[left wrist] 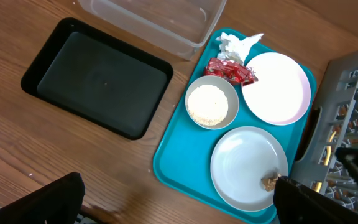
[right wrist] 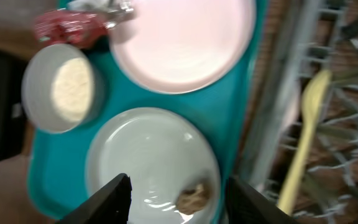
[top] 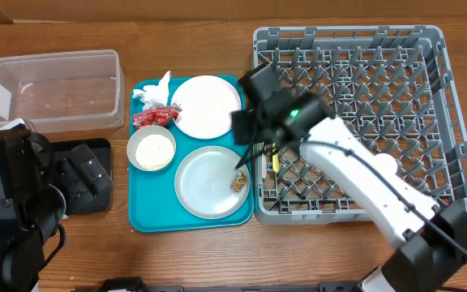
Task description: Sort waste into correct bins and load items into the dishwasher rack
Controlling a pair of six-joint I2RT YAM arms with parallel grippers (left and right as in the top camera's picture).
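On the teal tray, a pale grey plate holds a small brown food lump. My right gripper is open, with a finger on each side of and above the lump, and is empty. A white plate, a small bowl of white rice, a red wrapper and a white napkin also lie on the tray. A yellow spoon lies in the grey rack. My left gripper is open and empty over the table. I cannot make out the cup or the fork.
A clear tub stands at the back left. A black tray sits in front of it, partly under my left arm. The teal tray lies between the bins and the rack.
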